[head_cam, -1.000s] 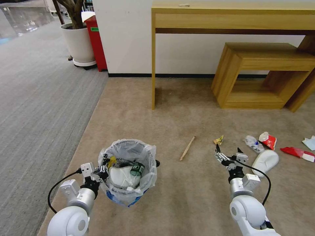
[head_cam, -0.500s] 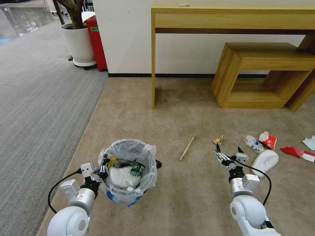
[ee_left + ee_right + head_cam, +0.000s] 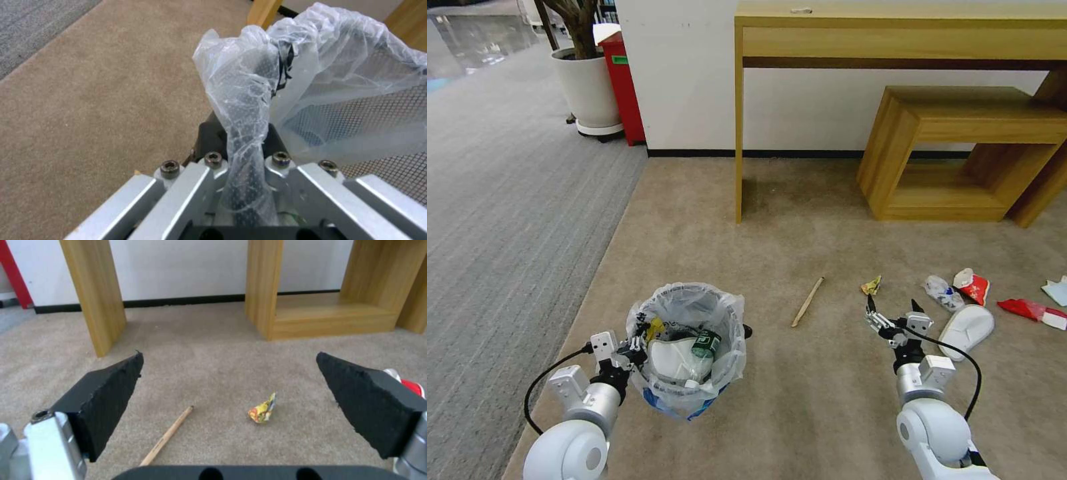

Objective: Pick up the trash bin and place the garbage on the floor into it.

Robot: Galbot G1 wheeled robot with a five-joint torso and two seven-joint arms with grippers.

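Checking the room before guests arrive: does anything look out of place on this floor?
Yes. Litter lies scattered on the carpet: a wooden stick, a yellow wrapper, a white slipper and red wrappers. The trash bin hangs tilted from the left tool; the right tool is open.

Illumination is even, bright and diffuse in all views. Shadows are soft: a faint one lies on the carpet [image 3: 800, 393] under the wooden desk [image 3: 894, 33] beside its leg. Glare appears on the glossy floor [image 3: 474, 40] at the head view's far left corner, with mild highlights on the clear plastic bag [image 3: 249, 76] in the left wrist view. The head view shows wide-angle bowing at its edges. The right wrist view's nearest black pads [image 3: 106, 396] are slightly soft; the left wrist view's metal linkage [image 3: 178, 196] is soft too.
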